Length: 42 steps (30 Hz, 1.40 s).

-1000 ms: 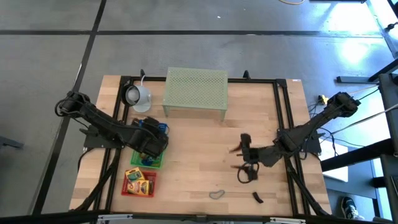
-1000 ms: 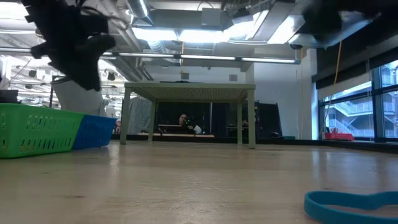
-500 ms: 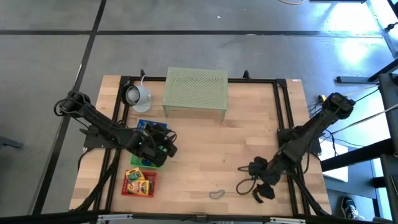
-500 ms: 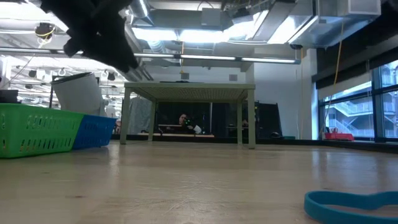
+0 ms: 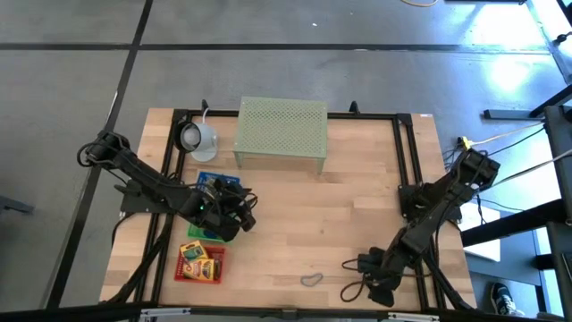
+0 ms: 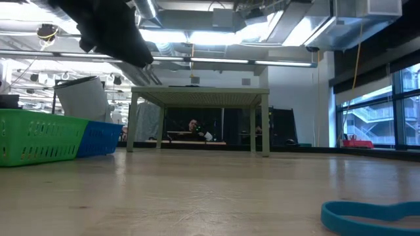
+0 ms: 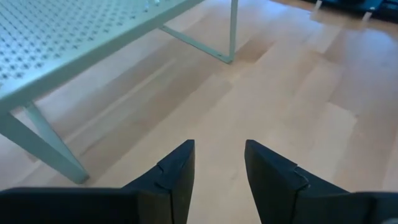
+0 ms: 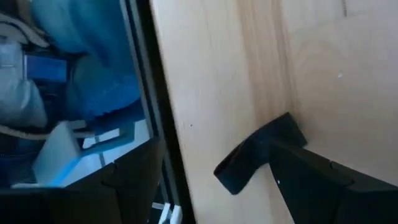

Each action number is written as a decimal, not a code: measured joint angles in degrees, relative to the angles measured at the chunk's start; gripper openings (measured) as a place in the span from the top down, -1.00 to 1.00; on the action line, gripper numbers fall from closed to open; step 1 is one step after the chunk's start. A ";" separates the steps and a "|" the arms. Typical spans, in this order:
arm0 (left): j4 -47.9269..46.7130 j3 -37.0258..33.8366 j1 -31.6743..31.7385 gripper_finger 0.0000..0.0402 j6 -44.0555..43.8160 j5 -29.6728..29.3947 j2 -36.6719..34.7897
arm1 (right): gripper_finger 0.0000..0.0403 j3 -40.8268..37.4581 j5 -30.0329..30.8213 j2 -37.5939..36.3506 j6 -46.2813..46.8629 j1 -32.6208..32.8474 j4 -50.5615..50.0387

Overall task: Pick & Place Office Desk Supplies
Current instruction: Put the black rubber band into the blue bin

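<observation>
Wooden planks form the surface, with the green mesh stand at its far edge. Left of the stand's front, the left tool hovers partly open and empty above coloured trays. Well in front of the stand, the right tool gapes wide beside a black clip, a grey loop nearby.

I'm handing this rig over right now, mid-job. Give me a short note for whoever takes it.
Left hand: open, empty, in the air next to the green tray and blue tray.
Right hand: open, low near the table's front edge, with what looks like a black clip between its fingers, not gripped.
A blue-grey loop lies loose on the table near the front.
Done: two yellow boxes sit in the red tray.
Left: the clip and the loop.
</observation>
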 joint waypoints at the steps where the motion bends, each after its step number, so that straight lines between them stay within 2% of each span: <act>1: 0.00 0.00 0.13 0.33 0.73 -0.35 0.00 | -0.43 0.01 0.41 0.71 0.92 0.46 0.43; 4: 0.00 0.00 0.65 0.33 2.20 -1.31 0.00 | -0.43 0.07 2.02 2.52 1.85 1.96 -0.12; 8: -0.02 0.00 1.67 0.32 3.76 -2.33 0.00 | -0.41 0.31 7.96 4.14 -0.54 4.47 -0.38; 14: -0.02 0.00 3.45 0.34 6.24 -2.38 0.00 | -0.24 0.20 16.74 4.21 -14.10 6.57 -0.90; 18: -0.02 0.00 4.49 0.34 6.27 -2.38 0.00 | -0.11 0.05 21.55 4.32 -19.62 6.13 -3.80; 30: -0.02 0.00 5.13 0.35 5.64 -2.01 0.00 | 0.13 0.14 23.07 4.21 -22.28 6.24 -10.34; 42: 0.00 0.00 5.13 0.36 4.70 -1.78 0.00 | 0.54 0.22 21.82 4.08 -22.30 6.26 -13.12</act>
